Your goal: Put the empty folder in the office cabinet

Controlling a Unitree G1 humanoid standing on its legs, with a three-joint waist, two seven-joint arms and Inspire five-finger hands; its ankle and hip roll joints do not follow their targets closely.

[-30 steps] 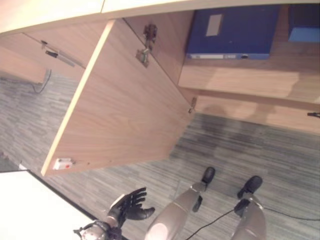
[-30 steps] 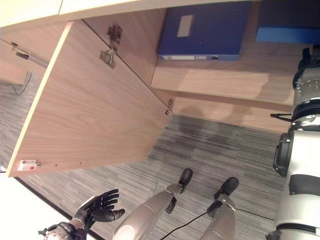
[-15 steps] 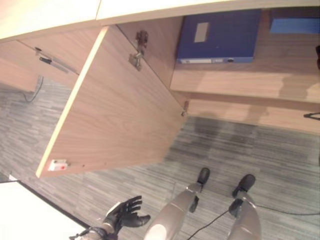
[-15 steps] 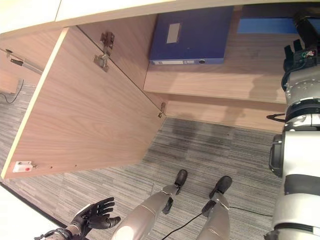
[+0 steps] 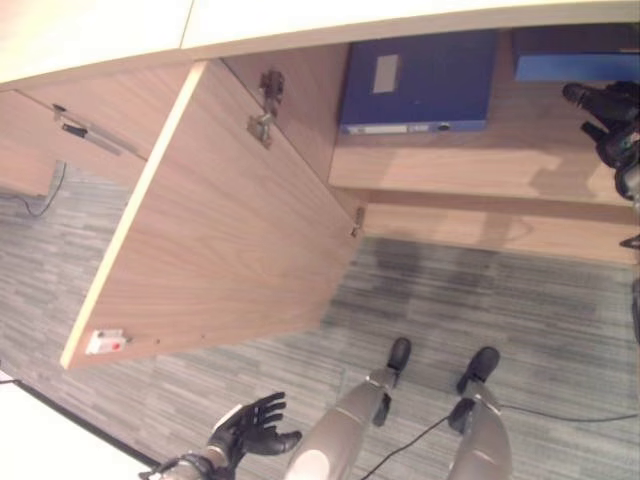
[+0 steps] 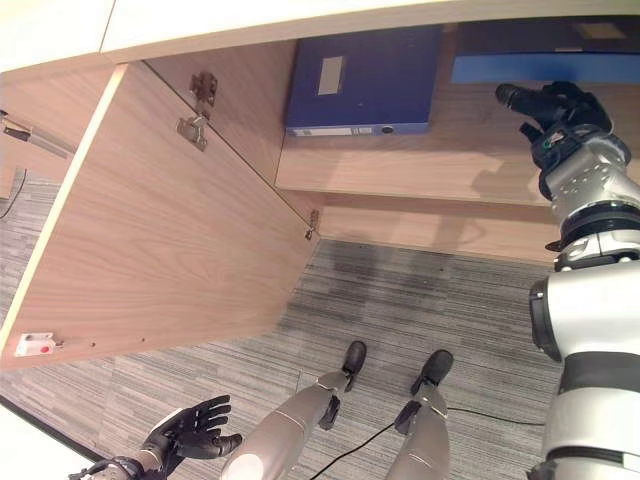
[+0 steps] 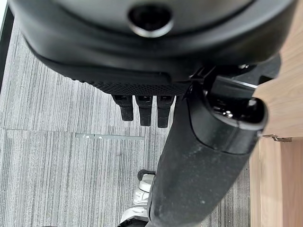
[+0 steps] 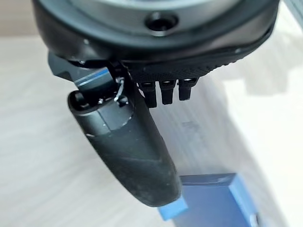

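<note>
A large blue folder (image 5: pixel 415 68) lies flat on the wooden shelf (image 5: pixel 470 165) inside the open office cabinet. A second blue folder (image 6: pixel 535 62) lies further right on the same shelf. My right hand (image 6: pixel 556 112) hovers just in front of that second folder, fingers relaxed and empty; in the right wrist view its thumb (image 8: pixel 127 150) and fingers (image 8: pixel 163 91) stand over the shelf, with a blue folder corner (image 8: pixel 212 201) past them. My left hand (image 5: pixel 250 436) hangs low over the carpet, open and empty, its fingers (image 7: pixel 142 108) straight.
The cabinet door (image 5: pixel 225 225) swings wide open to the left, with hinges (image 5: pixel 262 108) on its inner face. A white table corner (image 5: pixel 35 445) sits at the lower left. Grey carpet (image 5: pixel 500 300) covers the floor below the cabinet.
My right arm has moved at the right and its hand now reaches the shelf by the right-hand folder. The camera has shifted. The left hand has stayed low and open.
</note>
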